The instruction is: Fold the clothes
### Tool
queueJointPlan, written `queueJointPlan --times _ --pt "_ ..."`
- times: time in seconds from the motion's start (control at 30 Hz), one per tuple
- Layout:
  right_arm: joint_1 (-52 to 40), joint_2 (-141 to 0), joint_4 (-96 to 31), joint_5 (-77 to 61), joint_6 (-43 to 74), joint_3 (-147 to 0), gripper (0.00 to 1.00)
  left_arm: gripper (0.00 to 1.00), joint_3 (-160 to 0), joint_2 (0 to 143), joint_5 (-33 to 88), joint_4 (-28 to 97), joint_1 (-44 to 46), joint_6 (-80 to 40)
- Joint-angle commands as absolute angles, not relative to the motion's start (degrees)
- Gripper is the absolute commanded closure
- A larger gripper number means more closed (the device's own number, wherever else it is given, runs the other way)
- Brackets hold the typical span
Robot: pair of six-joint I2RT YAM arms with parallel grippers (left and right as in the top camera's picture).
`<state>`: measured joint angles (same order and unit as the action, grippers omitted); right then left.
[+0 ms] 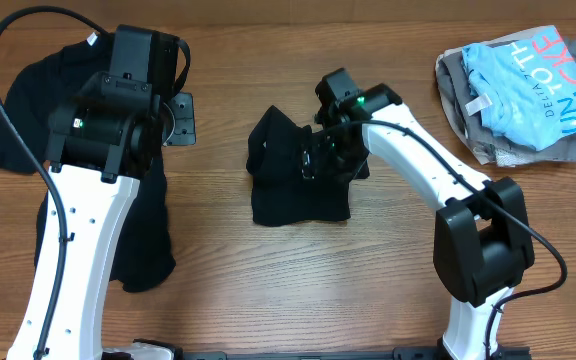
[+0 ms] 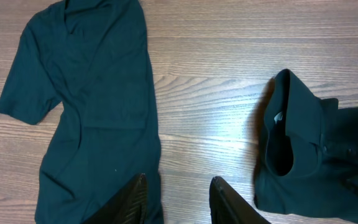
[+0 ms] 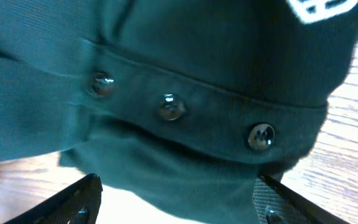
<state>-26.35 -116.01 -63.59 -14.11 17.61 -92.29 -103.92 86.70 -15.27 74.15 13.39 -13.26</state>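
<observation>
right fingers [image 3: 73,202] spread low over folded shirt [image 1: 288,200], left fingers [image 2: 129,202] spread, raised above flat shirt [image 2: 92,93]

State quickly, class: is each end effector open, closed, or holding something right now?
Left end effector: open, holding nothing.
Right end effector: open, fingers spread around the black shirt, not clamped.

Chest logo [image 3: 319,7] partly off-frame, R wrist.

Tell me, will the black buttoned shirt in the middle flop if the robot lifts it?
Probably floppy: the bunched black buttoned cloth shirt lies in soft folds. Likely it would drag and crumple, not roll, if pushed across the wooden table.
</observation>
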Motion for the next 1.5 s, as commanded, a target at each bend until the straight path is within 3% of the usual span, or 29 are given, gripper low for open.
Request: queueJointPlan --times 0.0,0.4,0.53,0.67,1.0,1.23,1.47 --pt "-26.44 -115.9 -61.01 -11.51 17.82 -88.75 0.18 0.64 -104.25 86.91 -15.57 74.11 13.04 -12.19" --pt "-18.65 -115.98 -47.4 12.29 15.55 -81.08 0.13 0.64 -104.25 86.91 -15.44 74.13 13.04 -12.19" --pt "-14.66 -116.05 -44.38 11.84 11.05 -81.93 0.05 0.63 -104.25 86.91 -15.44 74.17 13.04 -12.19" --pt "-14.09 -115.39 -49.71 10.39 9.13 -87.18 0.03 0.63 -104.25 86.91 -15.44 74.11 13.04 -12.19" --pt "-23.99 -109.69 -62.33 5.21 7.81 -98.85 0.0 0.64 -104.25 86.96 -15.42 74.06 13.04 -12.23" --pt "-30.46 -114.13 -61.84 5.23 7.88 -96.6 0.0 0.64 -104.25 88.6 -15.42 74.54 13.04 -12.23" --pt "-31.14 -119.96 -59.35 5.26 7.01 -95.94 0.0 0.68 -104.25 92.12 -14.68 74.98 13.04 -12.23"
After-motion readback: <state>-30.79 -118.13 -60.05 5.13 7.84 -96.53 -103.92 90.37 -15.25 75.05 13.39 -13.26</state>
